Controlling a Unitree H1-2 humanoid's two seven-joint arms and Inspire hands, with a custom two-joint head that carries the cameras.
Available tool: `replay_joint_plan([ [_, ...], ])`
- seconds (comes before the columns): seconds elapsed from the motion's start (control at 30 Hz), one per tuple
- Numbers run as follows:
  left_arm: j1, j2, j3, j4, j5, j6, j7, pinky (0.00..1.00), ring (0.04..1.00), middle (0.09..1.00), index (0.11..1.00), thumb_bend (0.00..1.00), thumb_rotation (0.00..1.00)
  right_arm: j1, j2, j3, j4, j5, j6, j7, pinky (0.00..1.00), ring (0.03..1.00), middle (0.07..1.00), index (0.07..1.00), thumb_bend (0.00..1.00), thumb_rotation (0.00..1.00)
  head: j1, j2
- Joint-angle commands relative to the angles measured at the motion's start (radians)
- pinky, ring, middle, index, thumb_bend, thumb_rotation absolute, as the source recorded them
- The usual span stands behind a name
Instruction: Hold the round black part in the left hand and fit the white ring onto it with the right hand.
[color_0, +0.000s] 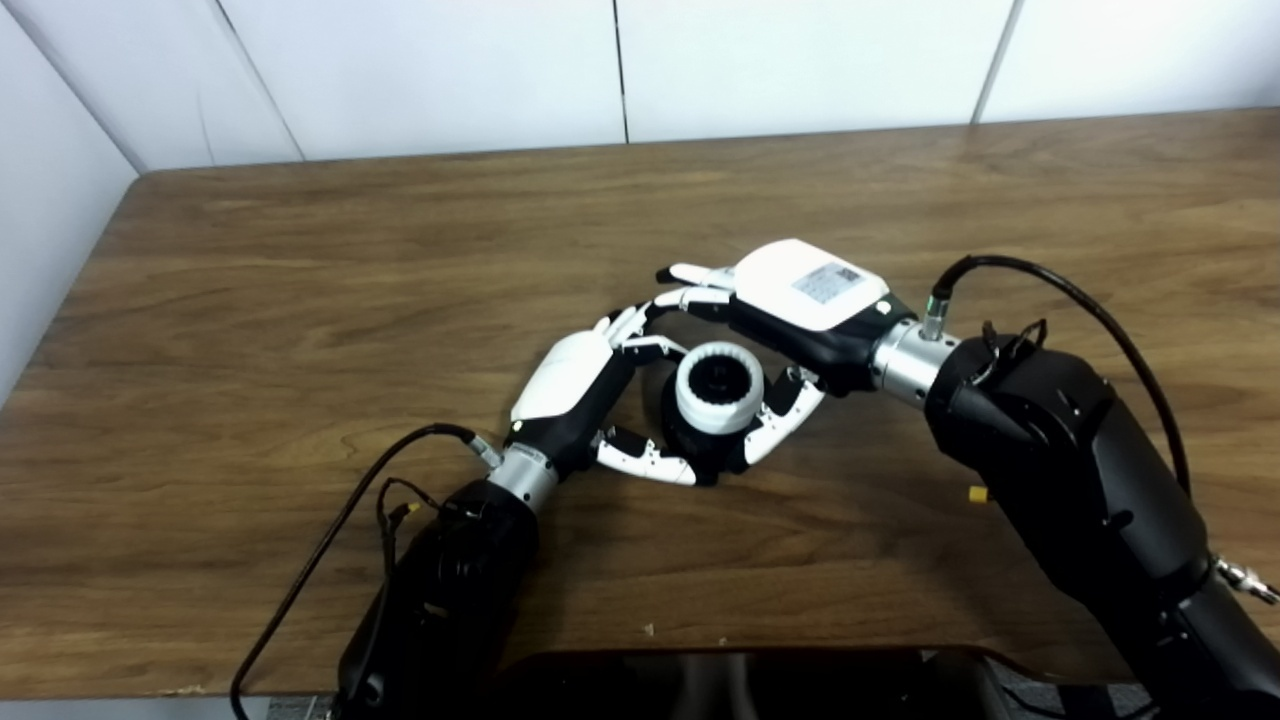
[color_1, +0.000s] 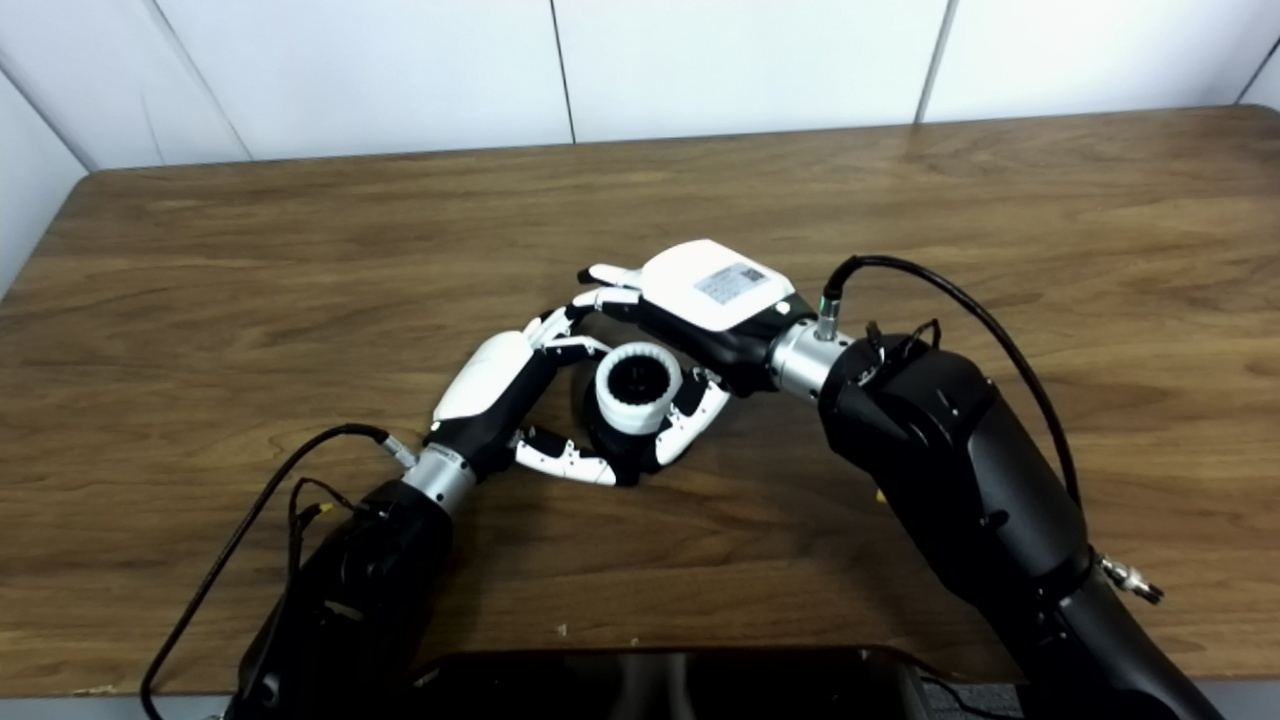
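Note:
The white toothed ring (color_0: 716, 412) sits on top of the round black part (color_0: 702, 447), near the middle of the wooden table (color_0: 300, 300). My left hand (color_0: 575, 385) is shut on the black part, thumb under its near side and fingers curled behind it. My right hand (color_0: 810, 300) reaches in from the right and arches over the ring. Its fingers (color_0: 690, 285) stretch straight past the ring's far side with a gap, while its thumb lies by the part's right side. That hand looks open. The part's lower half is partly hidden by both thumbs.
Black cables (color_0: 330, 540) loop off both wrists, one by the left forearm, one over the right forearm (color_0: 1090, 310). A dark device edge (color_0: 740, 680) lies along the table's near edge. White wall panels stand behind the table.

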Motion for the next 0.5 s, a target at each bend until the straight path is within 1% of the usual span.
replay_joint_plan([
  [0.0,-0.012,0.004,0.001,-0.031,-0.001,-0.003,-0.001,1.00,1.000,1.000,0.625,0.97,0.36,-0.030,-0.004,-0.022,-0.036,0.005,0.001,-0.010,0.85,0.897,0.976,0.904,1.00,0.34,0.001,0.001],
  [0.13,-0.012,0.003,0.001,-0.030,0.002,-0.004,-0.001,1.00,1.000,1.000,0.626,0.97,0.36,-0.029,-0.006,-0.032,-0.041,0.014,0.010,0.002,0.86,0.904,0.982,0.919,1.00,0.35,0.001,0.001],
  [0.23,-0.013,0.004,0.002,-0.027,0.000,-0.004,-0.002,1.00,1.000,1.000,0.627,0.97,0.36,-0.027,-0.003,-0.045,-0.045,0.024,0.024,0.012,0.87,0.905,0.978,0.914,1.00,0.34,0.000,-0.002],
  [0.47,-0.012,0.005,0.002,-0.026,0.001,-0.007,-0.001,1.00,1.000,1.000,0.628,0.97,0.36,-0.011,-0.016,-0.090,-0.054,0.067,0.060,0.022,0.86,0.901,0.960,0.908,1.00,0.31,-0.001,-0.004],
])
